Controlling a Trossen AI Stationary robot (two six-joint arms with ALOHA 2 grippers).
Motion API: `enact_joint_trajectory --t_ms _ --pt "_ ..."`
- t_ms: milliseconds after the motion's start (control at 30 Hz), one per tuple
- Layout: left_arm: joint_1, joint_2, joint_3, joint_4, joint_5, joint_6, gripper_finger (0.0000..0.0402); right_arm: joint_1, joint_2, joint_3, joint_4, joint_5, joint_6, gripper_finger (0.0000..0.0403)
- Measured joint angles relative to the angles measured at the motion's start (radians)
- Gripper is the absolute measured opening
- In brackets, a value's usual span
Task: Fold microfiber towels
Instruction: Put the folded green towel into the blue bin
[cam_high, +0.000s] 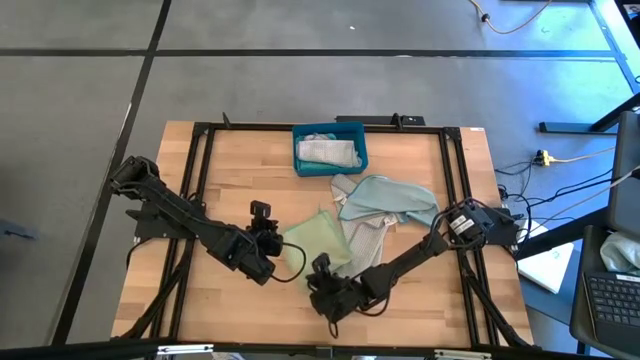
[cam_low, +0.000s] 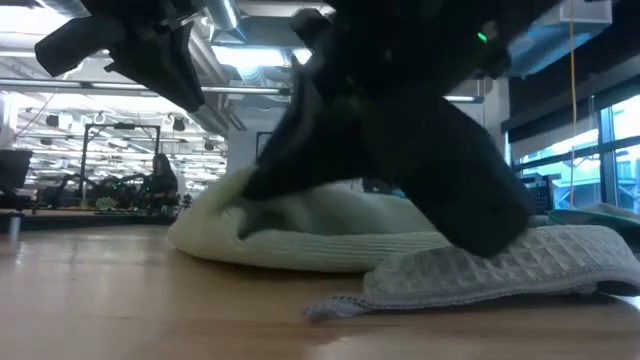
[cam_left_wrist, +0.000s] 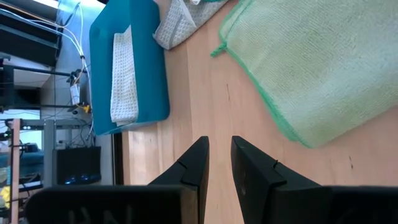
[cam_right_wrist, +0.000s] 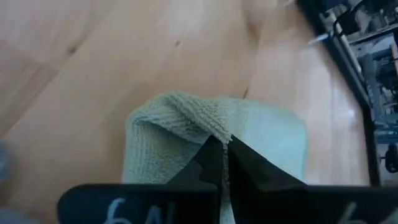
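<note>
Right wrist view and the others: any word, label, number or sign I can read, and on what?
Pale marks on the dark bar of the right tool, pinched on the pale green towel: cut off and blurred, unreadable.
Blue bin, other towels, table: no text visible.
</note>
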Motion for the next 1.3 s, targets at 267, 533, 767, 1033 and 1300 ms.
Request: enact_joint_trajectory --t_ms 267,533,767,1033,1300 --pt "0.0 0.0 0.0 0.0 0.0 0.0 0.006 -0.005 0.0 0.04 0.001 -0.073 -0.105 0.0009" --pt "0.0 0.0 0.0 0.0 0.001 0.0 0.006 -0.005 0.0 0.04 0.001 -0.04 -0.159 0.0008" --pt "0.0 0.0 0.0 0.0 0.001 -0.001 0.006 0.012 0.0 0.04 0.035 0.161 -0.345 0.001" --pt "0.0 0.0 0.0 0.0 0.003 -0.015 0.006 0.031 -0.001 0.103 0.06 0.028 -0.335 0.0011" --pt "0.0 0.0 0.0 0.0 0.012 -0.055 0.006 0.038 0.005 0.116 0.061 -0.17 -0.262 0.0011"
